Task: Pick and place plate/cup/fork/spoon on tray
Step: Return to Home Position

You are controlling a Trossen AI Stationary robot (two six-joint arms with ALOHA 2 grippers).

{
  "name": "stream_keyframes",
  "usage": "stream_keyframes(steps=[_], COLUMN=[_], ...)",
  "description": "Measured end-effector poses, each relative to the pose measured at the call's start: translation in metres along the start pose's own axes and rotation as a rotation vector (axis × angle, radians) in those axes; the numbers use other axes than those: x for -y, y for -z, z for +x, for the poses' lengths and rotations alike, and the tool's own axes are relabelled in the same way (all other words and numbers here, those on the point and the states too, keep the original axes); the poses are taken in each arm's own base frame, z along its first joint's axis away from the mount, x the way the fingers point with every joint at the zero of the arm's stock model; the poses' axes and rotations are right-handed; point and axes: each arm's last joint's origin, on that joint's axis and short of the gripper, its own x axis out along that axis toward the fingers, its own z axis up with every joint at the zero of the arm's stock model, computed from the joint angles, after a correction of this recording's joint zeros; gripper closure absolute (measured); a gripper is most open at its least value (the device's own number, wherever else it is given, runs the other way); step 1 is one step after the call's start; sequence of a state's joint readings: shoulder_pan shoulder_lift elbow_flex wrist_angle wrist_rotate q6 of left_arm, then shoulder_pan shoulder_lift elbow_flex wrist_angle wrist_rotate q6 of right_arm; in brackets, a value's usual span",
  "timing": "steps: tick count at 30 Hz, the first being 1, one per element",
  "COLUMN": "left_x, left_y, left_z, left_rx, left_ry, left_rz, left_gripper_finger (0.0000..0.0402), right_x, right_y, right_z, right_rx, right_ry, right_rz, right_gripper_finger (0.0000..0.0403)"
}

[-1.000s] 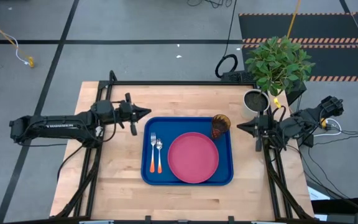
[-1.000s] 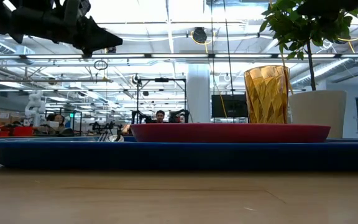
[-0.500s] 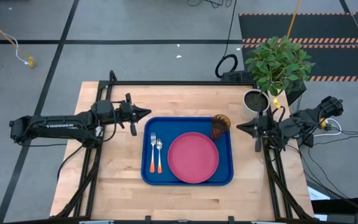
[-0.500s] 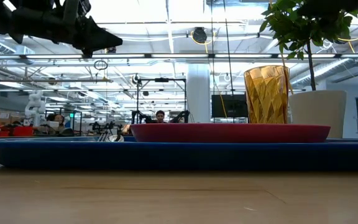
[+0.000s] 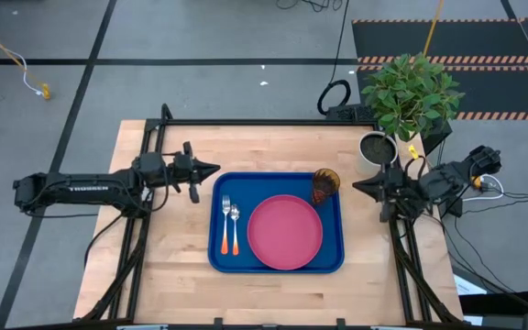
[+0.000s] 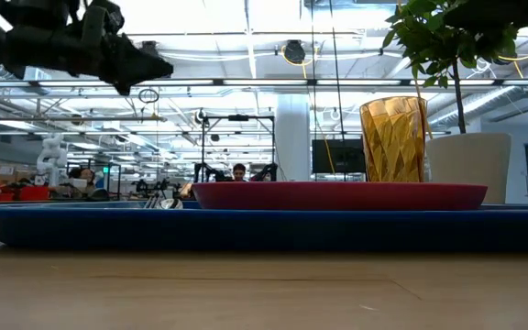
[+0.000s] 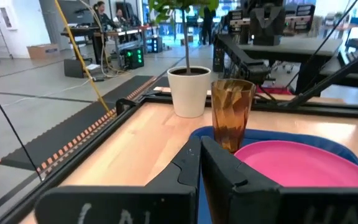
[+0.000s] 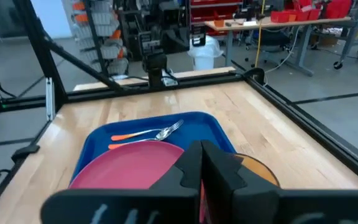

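Note:
The blue tray (image 5: pixel 334 259) lies in the middle of the table. On it lie the pink-red plate (image 5: pixel 285 232), the amber cup (image 5: pixel 325 185) upright at its far right corner, and the fork (image 5: pixel 225 225) and spoon (image 5: pixel 235 227) side by side at its left. My left gripper (image 5: pixel 216 169) is shut and empty, raised off the tray's far left corner. My right gripper (image 5: pixel 355 188) is shut and empty, just right of the cup. The cup also shows in the left wrist view (image 7: pixel 232 112).
A white pot (image 5: pixel 374 148) with a green plant (image 5: pixel 411 92) stands at the table's far right corner, close behind my right gripper. Bare wood lies in front of the tray and along the far edge. People show in the room beyond the table.
My left gripper has drawn back a little toward the table's left edge. My right gripper has drawn back slightly toward the right edge. Both stay shut; the things on the tray have not moved.

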State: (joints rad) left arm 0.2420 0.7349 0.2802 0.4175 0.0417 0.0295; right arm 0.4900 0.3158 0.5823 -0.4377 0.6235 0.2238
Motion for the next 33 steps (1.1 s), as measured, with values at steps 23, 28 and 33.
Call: stream_keyframes(steps=[23, 28, 33], left_x=[0.006, 0.006, 0.004], left_y=[0.046, 0.046, 0.05], left_z=[-0.045, -0.045, -0.045], left_rx=[0.141, 0.137, 0.101], left_ry=[0.085, 0.084, 0.04], left_rz=[-0.099, -0.105, -0.1], left_gripper_finger=[0.0385, 0.0385, 0.0385], right_x=[0.01, 0.008, 0.005], right_y=[0.056, 0.064, 0.07], right_z=[0.001, 0.005, 0.01], right_rx=[0.089, 0.11, 0.129], right_ry=[-0.072, -0.107, -0.14], right_rz=[0.117, 0.147, 0.14], right_gripper_finger=[0.0403, 0.0403, 0.0403])
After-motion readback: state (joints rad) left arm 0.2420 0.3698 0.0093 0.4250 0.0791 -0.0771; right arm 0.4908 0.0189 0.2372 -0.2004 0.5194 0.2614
